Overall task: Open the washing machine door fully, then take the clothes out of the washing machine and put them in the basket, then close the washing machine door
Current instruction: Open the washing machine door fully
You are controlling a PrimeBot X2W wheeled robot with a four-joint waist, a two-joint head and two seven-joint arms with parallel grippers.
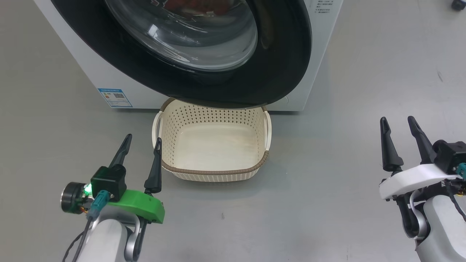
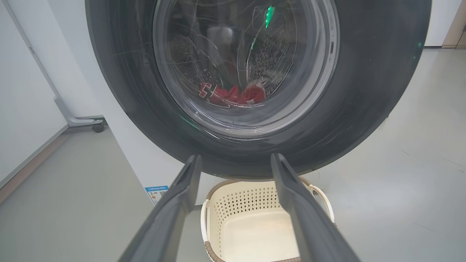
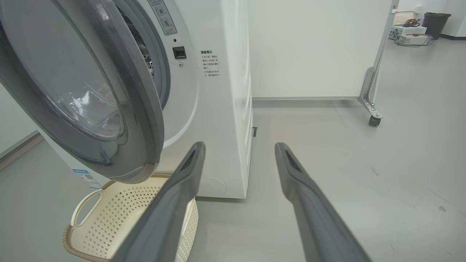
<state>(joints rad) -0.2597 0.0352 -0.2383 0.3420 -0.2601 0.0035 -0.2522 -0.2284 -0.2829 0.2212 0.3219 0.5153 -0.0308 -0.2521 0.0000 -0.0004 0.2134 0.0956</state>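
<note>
Both hands are spread and empty: the left hand (image 1: pixel 143 137) just beside the basket (image 1: pixel 214 171) at its 2 o'clock, the right hand (image 1: pixel 397 119) well apart. Beyond, at the right hand's 11 o'clock, the door (image 1: pixel 284 54) stands ajar; opening it fully looks the step in hand, its edge needing a wide swing. Farthest, the clothes (image 2: pixel 233 95) lie inside the washing machine (image 1: pixel 322 40).

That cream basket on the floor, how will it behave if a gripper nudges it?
The basket is empty and its walls are perforated plastic, so it is probably light and would slide on the smooth floor. It looks wide and low, so tipping seems unlikely.
</note>
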